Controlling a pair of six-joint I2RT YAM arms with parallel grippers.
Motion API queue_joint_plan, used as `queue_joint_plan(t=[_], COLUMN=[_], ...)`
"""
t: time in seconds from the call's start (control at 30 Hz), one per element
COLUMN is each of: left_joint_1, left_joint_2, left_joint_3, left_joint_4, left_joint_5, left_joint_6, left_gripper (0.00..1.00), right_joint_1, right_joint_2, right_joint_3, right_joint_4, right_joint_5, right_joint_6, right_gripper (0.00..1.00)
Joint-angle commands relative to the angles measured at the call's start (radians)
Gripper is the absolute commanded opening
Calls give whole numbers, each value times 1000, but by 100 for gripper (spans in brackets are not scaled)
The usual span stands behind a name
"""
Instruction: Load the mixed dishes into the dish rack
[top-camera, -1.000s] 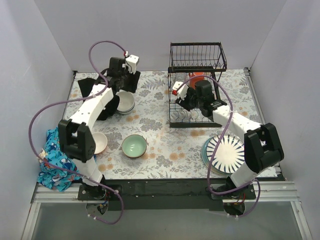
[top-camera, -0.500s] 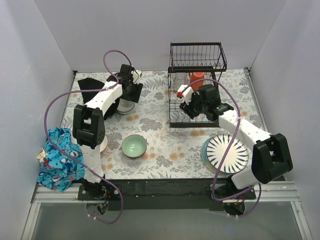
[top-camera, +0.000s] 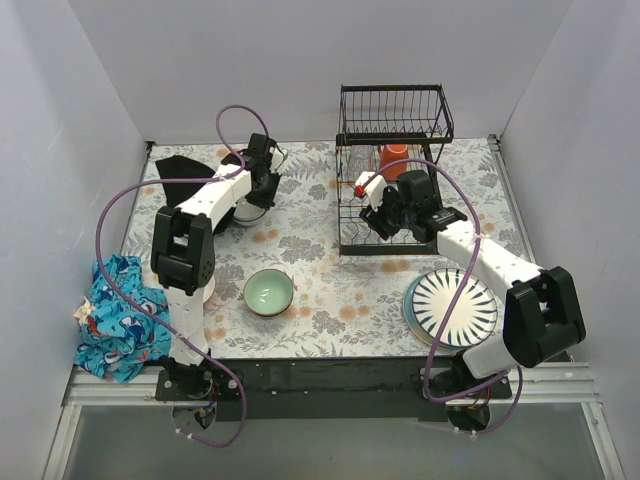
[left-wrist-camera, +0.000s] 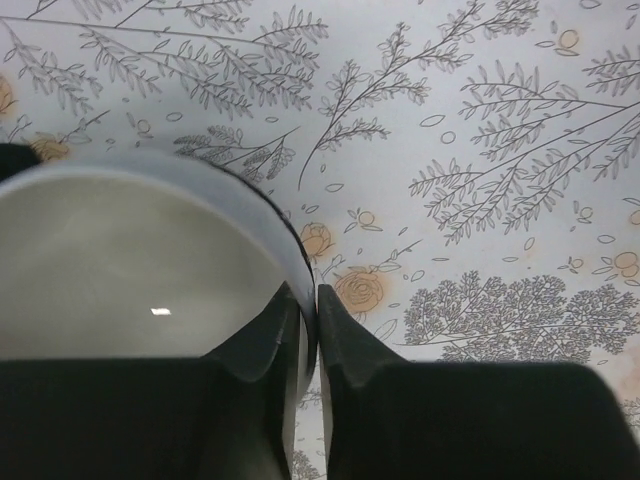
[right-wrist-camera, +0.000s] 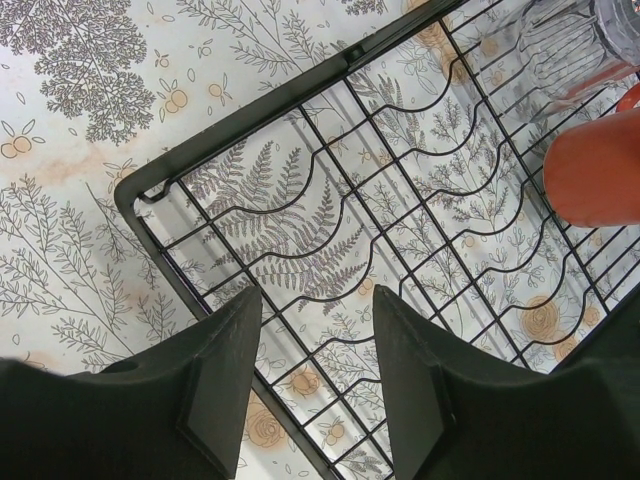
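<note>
Left arm (top-camera: 205, 200) is stretched way out across the desk. The left gripper (left-wrist-camera: 308, 297) is tipped down, with its fingers nearly touching and pinched on the rim of a white bowl (left-wrist-camera: 130, 260) that sits off to its left. Right arm (top-camera: 485, 255) reaches forward and inward. The right gripper (right-wrist-camera: 318, 300) points down with its fingers spread well apart.

Orange mug (top-camera: 392, 157) sits in the black rack (top-camera: 390, 88); green bowl (top-camera: 269, 292), striped plates (top-camera: 455, 307), white bowl (left-wrist-camera: 120, 270) on the table (top-camera: 330, 265).

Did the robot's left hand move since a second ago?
Yes. The left gripper came down onto the white bowl that sits beside the black cloth, and it pinched the bowl's rim.
</note>
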Motion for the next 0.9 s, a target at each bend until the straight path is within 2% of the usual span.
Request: queue_joint_plan(t=[0.0, 0.43, 0.67, 0.87], left_joint_1=[-2, -2, 0, 0], left_joint_2=[-40, -163, -223, -231], left_joint_3=[22, -26, 20, 163], left_joint_4=[-13, -17, -7, -39], left_joint_5=[-12, -35, -62, 137], left_joint_6=[10, 27, 52, 13], left_gripper=[0, 0, 0, 0], right_joint_1=[2, 2, 2, -3], right_joint_2=[-32, -36, -41, -56], right_joint_3=[-4, -24, -18, 26], right_joint_4=[20, 35, 34, -41], right_joint_5=[4, 6, 24, 176], right_joint_6=[8, 5, 0, -11], right_gripper=[56, 56, 55, 56])
